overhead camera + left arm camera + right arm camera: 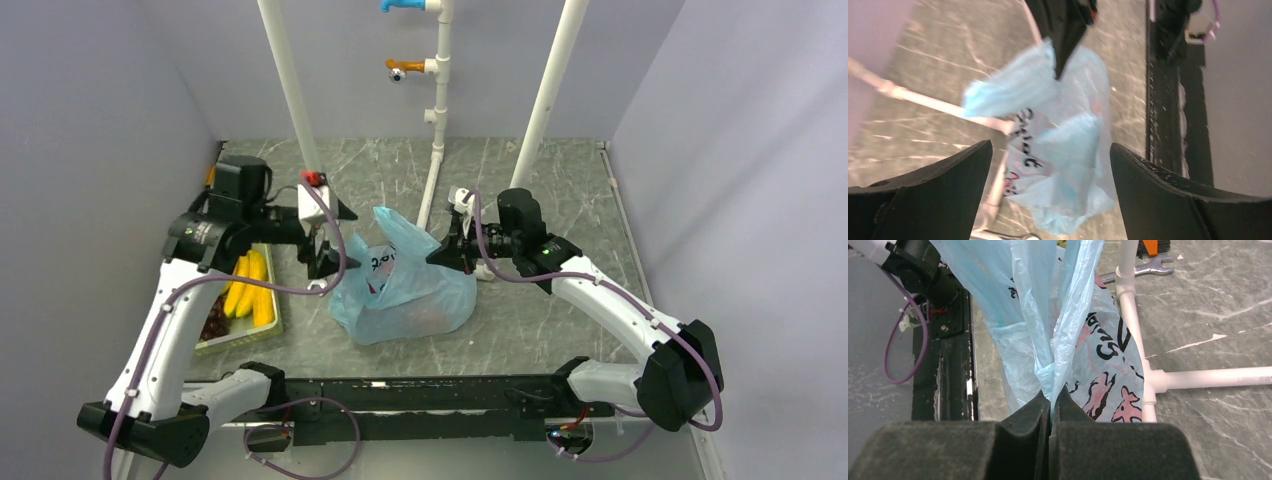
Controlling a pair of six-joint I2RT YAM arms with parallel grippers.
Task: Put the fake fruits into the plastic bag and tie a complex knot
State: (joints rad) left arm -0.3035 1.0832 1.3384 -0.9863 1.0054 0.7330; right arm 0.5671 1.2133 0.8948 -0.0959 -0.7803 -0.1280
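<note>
The light-blue plastic bag (405,290) with dark and pink prints sits mid-table, and a reddish fruit (428,316) shows faintly through it. My right gripper (441,254) is shut on a bunched strip of the bag's upper edge (1050,399) and holds it up. My left gripper (322,256) is open just left of the bag. In the left wrist view the bag (1068,150) hangs between its spread fingers (948,175) without touching them. Yellow bananas (250,285) and dark grapes (214,321) lie in a tray at left. No knot shows.
The green tray (272,322) sits at the left edge. A white pipe frame (436,150) rises behind the bag, and its floor pipes (1135,325) run close beside it. A wrench (1143,267) lies on the floor beyond. Grey walls enclose the table.
</note>
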